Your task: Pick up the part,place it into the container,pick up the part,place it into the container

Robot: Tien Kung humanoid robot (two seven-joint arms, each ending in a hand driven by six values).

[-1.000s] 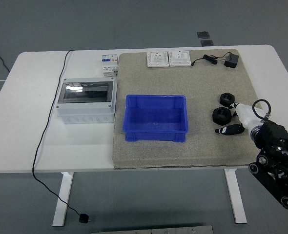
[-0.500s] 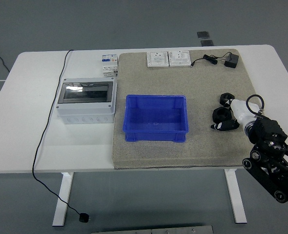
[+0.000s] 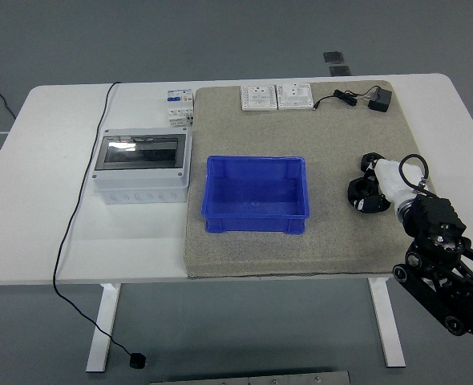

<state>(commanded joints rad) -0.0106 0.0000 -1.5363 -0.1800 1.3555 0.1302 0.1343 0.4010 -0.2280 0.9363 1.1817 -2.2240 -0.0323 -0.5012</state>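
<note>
Two black ring-shaped parts lie on the grey mat (image 3: 301, 249) at the right. The near part (image 3: 360, 192) is half covered by my right hand (image 3: 378, 195), and the far part (image 3: 369, 160) peeks out just behind the hand. The white hand comes in from the lower right on a black arm and rests over both parts, touching the near one. An open blue container (image 3: 256, 161) with nothing inside stands at the mat's middle, well left of the parts. My left arm does not show.
A grey electrical box (image 3: 140, 164) with a dark window stands left of the container. Two white sockets (image 3: 276, 96), a black adapter (image 3: 379, 100) and a small breaker (image 3: 179, 105) line the far edge. A black cable (image 3: 80, 204) trails off the table's left side.
My right hand has moved left and slightly farther in, from beside the two black parts to over them. The parts and container have stayed put.
</note>
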